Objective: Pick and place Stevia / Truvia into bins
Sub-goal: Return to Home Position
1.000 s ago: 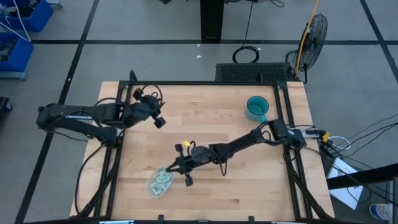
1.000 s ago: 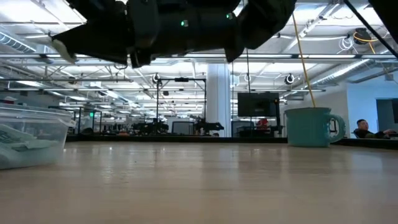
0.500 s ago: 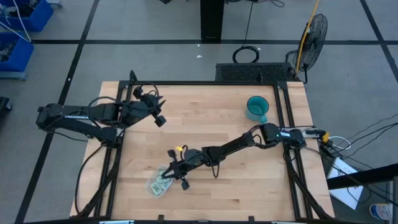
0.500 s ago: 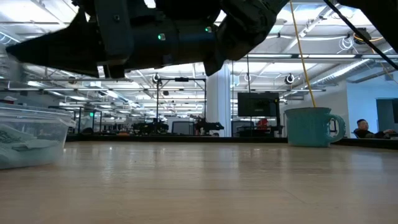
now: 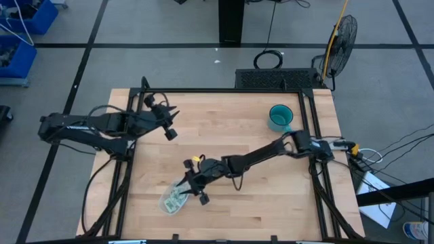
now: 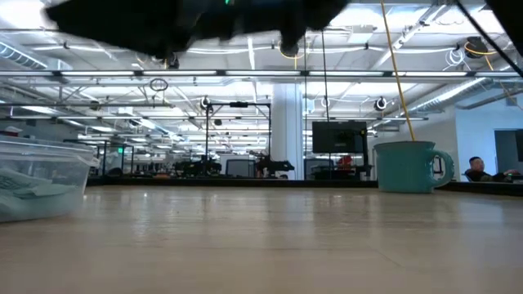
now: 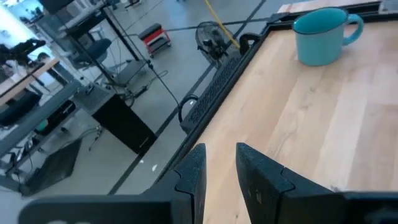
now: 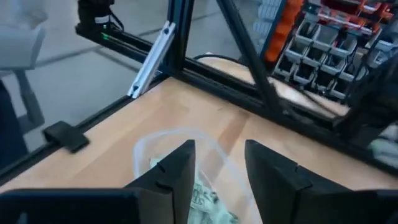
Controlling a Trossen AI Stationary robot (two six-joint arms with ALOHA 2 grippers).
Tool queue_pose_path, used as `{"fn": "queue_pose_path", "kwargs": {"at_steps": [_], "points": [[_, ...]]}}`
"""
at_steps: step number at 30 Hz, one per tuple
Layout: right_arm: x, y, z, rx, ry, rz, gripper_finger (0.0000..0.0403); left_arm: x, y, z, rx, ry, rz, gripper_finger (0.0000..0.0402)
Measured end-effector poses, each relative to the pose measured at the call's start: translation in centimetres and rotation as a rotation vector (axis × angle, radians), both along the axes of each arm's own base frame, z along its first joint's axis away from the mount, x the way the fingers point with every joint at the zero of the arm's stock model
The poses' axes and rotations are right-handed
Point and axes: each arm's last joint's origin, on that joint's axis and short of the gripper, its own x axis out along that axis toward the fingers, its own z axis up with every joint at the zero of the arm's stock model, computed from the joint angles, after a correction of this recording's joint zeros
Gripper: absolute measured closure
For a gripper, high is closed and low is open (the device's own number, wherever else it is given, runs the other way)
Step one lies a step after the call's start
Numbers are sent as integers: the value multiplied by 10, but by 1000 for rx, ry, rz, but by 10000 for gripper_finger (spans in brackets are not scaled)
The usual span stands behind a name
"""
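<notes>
Hiding from view: the right arm is showing in the low view only as a dark smear across the top, so its fingers are not reading there. The clear tub [image 6: 57, 167] is being cut off at that picture's edge. The number of sachets is not coming out in any view.
Sachets: the pale green and white packets [image 8: 208, 199] are lying in a loose heap inside the tub.
Right gripper [image 5: 186, 192]: it is hovering over the tub's rim on the side nearest the mug, its fingers [image 8: 174, 171] standing spread with nothing between them. The packets are lying below and just ahead of the tips, apart from them.
Left gripper [image 5: 171, 130]: it is waiting well apart from the tub, fingers a little parted and gripping nothing.
Mug: the teal mug [image 5: 279, 116] is standing upright, well apart from the tub.
</notes>
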Motion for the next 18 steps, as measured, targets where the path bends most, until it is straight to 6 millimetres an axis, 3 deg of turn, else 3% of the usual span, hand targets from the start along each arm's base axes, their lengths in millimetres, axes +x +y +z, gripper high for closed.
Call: {"fn": "queue_pose_path", "kwargs": {"at_steps": [4, 10, 18], "points": [[-23, -6, 42, -66, 138, -21, 276, -21, -5, 1, -18, 42, -20, 307], [-77, -24, 99, -45, 400, -266, 284, -65, -10, 0, -175, 42, -31, 307], [-130, -37, 170, 83, 342, -351, 280, -111, -12, -4, -352, 71, -165, 307]]}}
